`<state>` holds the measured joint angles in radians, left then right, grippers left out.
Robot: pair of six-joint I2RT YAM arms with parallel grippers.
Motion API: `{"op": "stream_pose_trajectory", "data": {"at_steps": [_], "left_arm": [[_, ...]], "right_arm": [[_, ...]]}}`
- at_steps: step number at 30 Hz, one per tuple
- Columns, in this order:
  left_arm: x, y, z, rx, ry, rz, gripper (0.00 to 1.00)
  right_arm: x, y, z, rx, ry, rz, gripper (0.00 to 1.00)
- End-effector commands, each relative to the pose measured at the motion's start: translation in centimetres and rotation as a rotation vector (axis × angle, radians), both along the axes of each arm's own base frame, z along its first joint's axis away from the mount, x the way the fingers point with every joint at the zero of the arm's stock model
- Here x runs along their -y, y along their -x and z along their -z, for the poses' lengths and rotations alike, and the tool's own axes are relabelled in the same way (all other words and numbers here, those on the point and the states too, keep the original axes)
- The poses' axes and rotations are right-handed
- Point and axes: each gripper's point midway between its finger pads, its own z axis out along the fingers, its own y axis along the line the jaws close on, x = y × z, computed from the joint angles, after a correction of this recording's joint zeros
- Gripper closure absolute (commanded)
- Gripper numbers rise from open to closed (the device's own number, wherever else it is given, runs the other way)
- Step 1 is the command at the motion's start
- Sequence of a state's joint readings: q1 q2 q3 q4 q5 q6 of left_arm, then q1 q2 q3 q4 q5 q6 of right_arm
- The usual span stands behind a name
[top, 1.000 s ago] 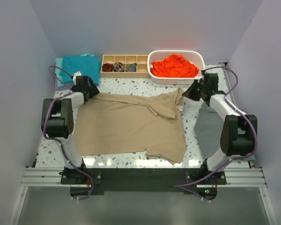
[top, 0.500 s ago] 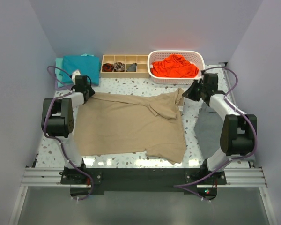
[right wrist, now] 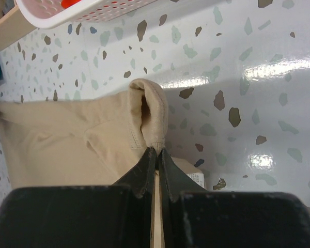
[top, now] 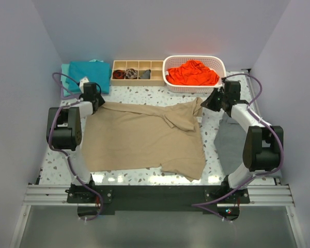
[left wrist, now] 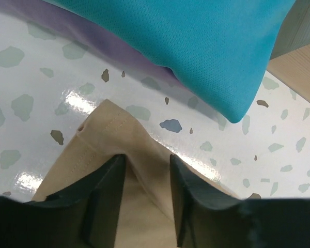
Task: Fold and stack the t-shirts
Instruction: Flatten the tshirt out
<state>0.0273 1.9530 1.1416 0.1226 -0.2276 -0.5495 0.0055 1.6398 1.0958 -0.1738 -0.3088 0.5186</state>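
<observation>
At the tan t-shirt (top: 144, 137) lying spread across the middle of the table (top: 144, 95), the left jaws are open astride its far left corner near the folded teal t-shirt (top: 88, 70), while the right jaws are pressing together on a bunched fold at its far right, near the basket (top: 194, 88) holding an orange-red t-shirt (top: 192, 72).

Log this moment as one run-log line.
left gripper: jaws astride far-left corner of tan t-shirt, grip unclear | right gripper: shut on its far-right edge | tan t-shirt: spread on table
</observation>
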Motion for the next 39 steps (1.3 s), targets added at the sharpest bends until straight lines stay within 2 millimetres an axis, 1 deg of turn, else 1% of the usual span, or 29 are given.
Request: {"op": "stream_pose_trajectory", "data": {"at_steps": [1,2,5,7,8,9,11,12,13,14,16,19,20,22,23,25,26,28,29,30,31,32,33,34,35,36,37,38,39], "left_arm": [[-0.8,-1.0,-1.8,0.061,-0.011,-0.019,0.47],[-0.9,-0.9,-1.9,0.061,-0.01,-0.028,0.44],[-0.9,-0.7,-1.6,0.047,-0.012,-0.032,0.44],[-1.1,-0.9,-1.6,0.045,-0.013,-0.04,0.45],[-1.1,-0.9,-1.4,0.034,-0.011,-0.044,0.47],[-1.1,-1.1,-1.4,0.035,-0.011,-0.044,0.52],[-1.1,-1.3,-1.2,0.03,-0.004,-0.047,0.57],[-1.0,-1.5,-1.1,0.027,-0.001,-0.048,0.63],[-1.0,-1.6,-1.1,0.029,0.002,-0.048,0.67],[-0.9,-1.6,-0.9,0.024,0.004,-0.048,0.72],[-1.0,-1.9,-1.0,0.028,0.005,-0.049,0.79],[-0.8,-2.0,-1.0,0.028,0.008,-0.04,0.97],[-0.8,-2.1,-1.0,0.029,0.008,-0.035,1.0],[-0.8,-1.8,-1.0,0.027,0.005,-0.035,1.0],[-0.8,-1.7,-1.7,0.04,0.006,-0.035,1.0],[-0.8,-1.0,-2.2,0.051,0.003,-0.036,1.0],[-0.6,-1.0,-4.1,0.096,0.001,-0.026,1.0],[-0.5,-0.2,-5.3,0.11,0.002,-0.021,1.0],[-0.6,0.0,-8.0,0.164,-0.001,-0.021,1.0],[-0.6,0.7,-8.4,0.169,-0.001,-0.019,1.0],[-0.4,1.0,-9.6,0.193,0.003,-0.015,1.0],[-0.4,1.6,-12.0,0.236,0.006,-0.016,1.0],[-0.3,2.1,-12.9,0.255,0.011,-0.019,1.0],[-0.2,2.4,-14.0,0.278,0.015,-0.014,1.0],[-0.2,3.1,-16.4,0.328,0.016,-0.015,1.0],[-0.1,3.5,-17.5,0.352,0.019,-0.012,1.0],[-0.1,3.8,-18.6,0.371,0.016,-0.012,1.0],[0.0,4.5,-20.0,0.386,0.015,-0.009,1.0],[0.0,4.8,-21.3,0.403,0.013,-0.011,1.0]], "right_arm": [[-0.3,-0.7,-1.3,0.035,-0.007,-0.028,1.0],[-0.3,-0.7,-1.3,0.033,-0.008,-0.028,1.0],[-0.3,-0.7,-1.1,0.03,-0.011,-0.028,1.0],[-0.3,-0.7,-1.1,0.03,-0.01,-0.029,1.0],[-0.3,-0.7,-1.0,0.028,-0.009,-0.03,1.0],[-0.3,-0.7,-0.9,0.026,-0.007,-0.029,1.0],[-0.4,-0.7,-1.0,0.027,-0.009,-0.029,1.0],[-0.3,-0.7,-1.0,0.024,-0.008,-0.028,1.0],[-0.3,-0.7,-0.9,0.025,-0.006,-0.028,1.0],[-0.3,-0.7,-0.9,0.023,-0.006,-0.026,1.0],[-0.3,-0.7,-1.0,0.025,-0.004,-0.028,1.0],[-0.2,-0.7,-1.1,0.027,-0.002,-0.024,1.0],[-0.2,-0.7,-1.2,0.029,0.0,-0.027,1.0],[-0.1,-0.7,-1.5,0.033,0.003,-0.027,1.0],[-0.2,-0.7,-1.7,0.038,0.006,-0.032,1.0],[-0.1,-0.6,-2.6,0.054,0.012,-0.03,1.0],[0.0,-0.6,-3.0,0.062,0.017,-0.032,1.0],[0.0,-0.4,-4.3,0.08,0.019,-0.033,1.0],[0.0,-0.3,-5.5,0.105,0.024,-0.037,1.0],[0.0,-0.2,-6.4,0.12,0.027,-0.037,1.0],[0.1,0.1,-7.1,0.129,0.03,-0.037,1.0],[0.0,0.5,-8.6,0.161,0.03,-0.042,1.0],[0.2,0.6,-9.8,0.18,0.044,-0.037,1.0],[0.4,1.2,-10.2,0.173,0.058,-0.04,1.0],[0.5,1.6,-10.9,0.183,0.07,-0.04,1.0],[0.8,1.9,-12.9,0.228,0.083,-0.035,1.0],[0.9,2.6,-13.3,0.225,0.1,-0.042,1.0],[1.0,2.9,-14.2,0.241,0.109,-0.044,1.0],[1.0,3.4,-16.0,0.283,0.114,-0.048,1.0]]}}
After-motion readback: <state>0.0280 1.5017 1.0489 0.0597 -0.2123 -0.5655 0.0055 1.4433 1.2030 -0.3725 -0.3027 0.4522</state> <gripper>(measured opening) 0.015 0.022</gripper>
